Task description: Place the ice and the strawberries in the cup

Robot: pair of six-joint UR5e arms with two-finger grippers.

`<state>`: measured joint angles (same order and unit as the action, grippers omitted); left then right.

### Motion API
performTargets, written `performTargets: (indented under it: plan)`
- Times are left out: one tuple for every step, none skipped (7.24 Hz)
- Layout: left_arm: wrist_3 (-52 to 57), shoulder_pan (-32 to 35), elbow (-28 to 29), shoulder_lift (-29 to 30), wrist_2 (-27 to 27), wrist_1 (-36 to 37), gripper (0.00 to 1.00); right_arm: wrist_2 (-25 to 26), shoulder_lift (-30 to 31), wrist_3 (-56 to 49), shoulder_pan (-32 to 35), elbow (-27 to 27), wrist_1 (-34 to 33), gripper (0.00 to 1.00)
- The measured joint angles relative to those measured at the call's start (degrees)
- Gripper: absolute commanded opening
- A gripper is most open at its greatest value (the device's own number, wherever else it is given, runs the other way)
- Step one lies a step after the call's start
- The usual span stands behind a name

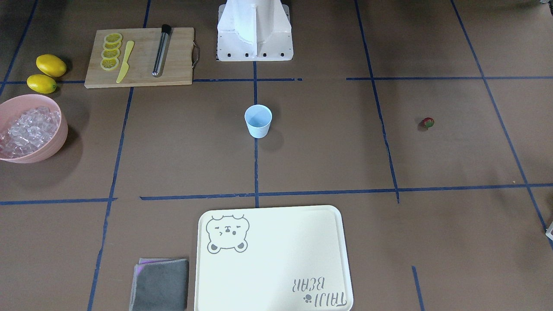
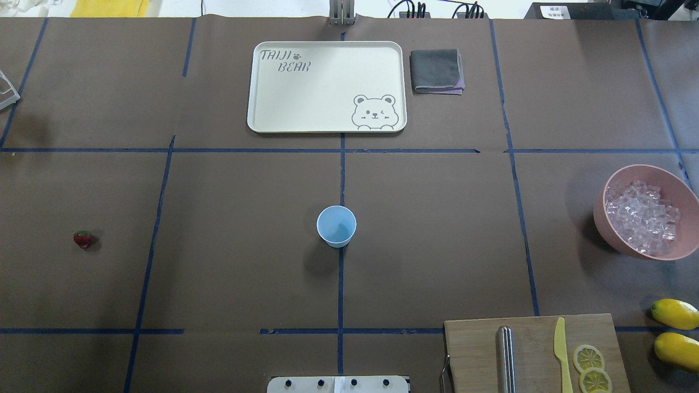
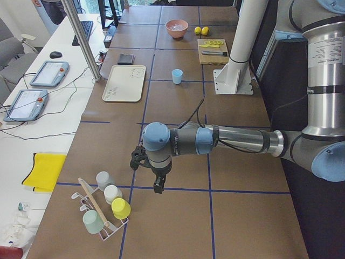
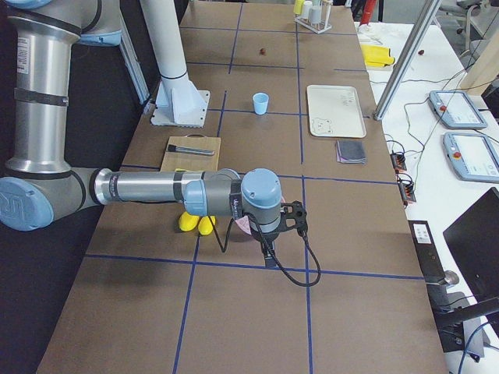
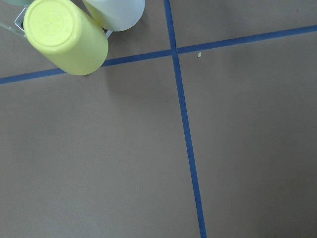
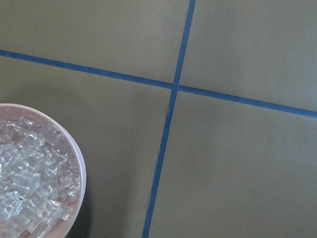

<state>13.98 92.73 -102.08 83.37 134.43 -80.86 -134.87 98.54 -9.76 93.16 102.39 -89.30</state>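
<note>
Pink bowl (image 2: 605, 228) holds ice (image 2: 644, 218) beside two lemons (image 2: 675, 314).

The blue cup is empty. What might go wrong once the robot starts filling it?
1. The small, glassy ice cubes piled in the pink bowl look slippery; one could drop on the way.
2. The small red strawberry lies far from the light-blue plastic cup and may roll.
3. The cup stands empty; a bump could tip it.

left arm (image 3: 237, 141) stretched out level, forearm horizontal, wrist bent down. left gripper (image 3: 157, 186) points straight down, fingers too small to read. right arm (image 4: 148, 187) same pose, right gripper (image 4: 268, 259) pointing down, state unclear.
</note>
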Motion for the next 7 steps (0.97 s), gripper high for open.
performTargets:
  plan:
    - [0.0, -0.2, -0.1, 0.0, 0.0, 0.0, 1.00, 0.0, 0.0, 0.0, 0.0, 0.0, 0.0, 1.00]
    - [0.0, -0.6, -0.2, 0.0, 0.0, 0.0, 1.00, 0.0, 0.0, 0.0, 0.0, 0.0, 0.0, 1.00]
    - [0.0, -0.9, -0.2, 0.0, 0.0, 0.0, 1.00, -0.2, 0.0, 0.0, 0.0, 0.0, 0.0, 1.00]
    - [0.0, -1.0, -0.3, 0.1, 0.0, -0.1, 1.00, -0.4, -0.1, 0.0, 0.0, 0.2, 0.1, 1.00]
    - [0.0, -1.0, -0.3, 0.1, 0.0, -0.1, 1.00, -0.5, -0.1, -0.1, 0.0, 0.6, 0.6, 1.00]
    - [0.0, -1.0, -0.3, 0.1, 0.0, -0.1, 1.00, -0.5, -0.1, 0.0, 0.0, 1.4, 1.7, 1.00]
    - [0.0, -1.1, -0.3, 0.1, 0.0, -0.1, 1.00, -0.4, -0.1, 0.2, 0.0, 1.8, 2.6, 1.00]
